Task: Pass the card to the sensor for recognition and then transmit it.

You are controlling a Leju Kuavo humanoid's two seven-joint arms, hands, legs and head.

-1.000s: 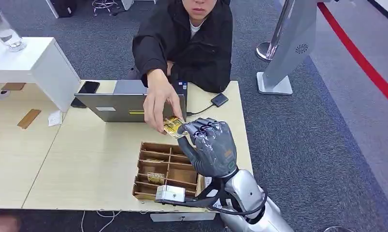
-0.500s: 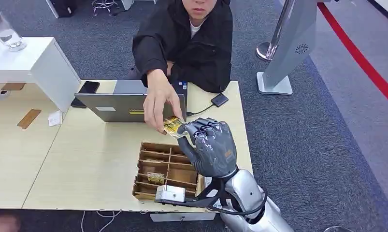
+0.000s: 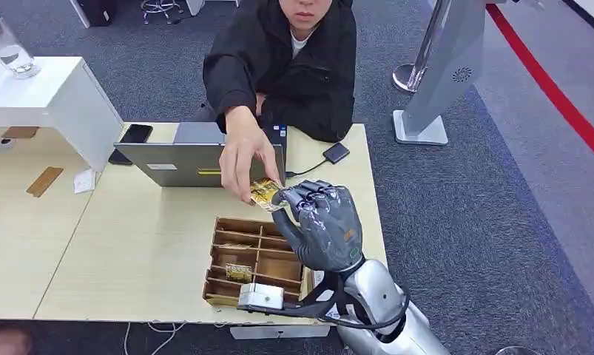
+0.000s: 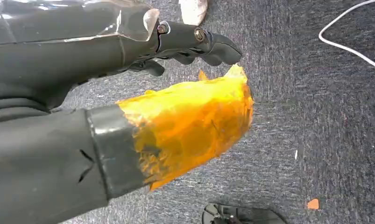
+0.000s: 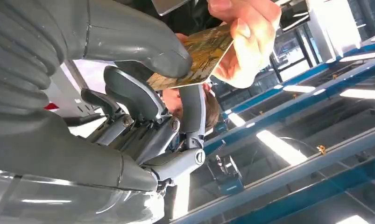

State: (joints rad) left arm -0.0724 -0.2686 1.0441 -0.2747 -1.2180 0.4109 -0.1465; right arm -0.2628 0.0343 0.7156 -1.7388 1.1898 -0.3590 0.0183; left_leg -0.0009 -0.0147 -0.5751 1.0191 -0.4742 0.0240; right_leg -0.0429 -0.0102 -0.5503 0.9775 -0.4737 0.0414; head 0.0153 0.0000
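My right hand (image 3: 325, 225) is raised above the counter (image 3: 131, 244), pinching a gold patterned card (image 3: 265, 194) between thumb and fingers. In the right wrist view my thick grey thumb (image 5: 143, 46) presses one end of the card (image 5: 194, 58) while the darker fingers (image 5: 134, 95) back it from the other face. A person's hand (image 3: 242, 159) reaches over from the far side of the counter and grips the other end of the same card, so both of us hold it at once. The card sits in the air just above the far edge of the wooden compartment tray (image 3: 253, 259), in front of the grey laptop (image 3: 197, 159). A second gold card (image 3: 238, 272) lies in one of the tray's near compartments. A small black sensor pad (image 3: 336, 153) with a cable rests on the counter beside the laptop, and a black phone (image 3: 136, 134) lies at the laptop's other side.

My left hand (image 4: 185, 42) hangs over grey carpet (image 4: 316, 116), fingers open with nothing in them.
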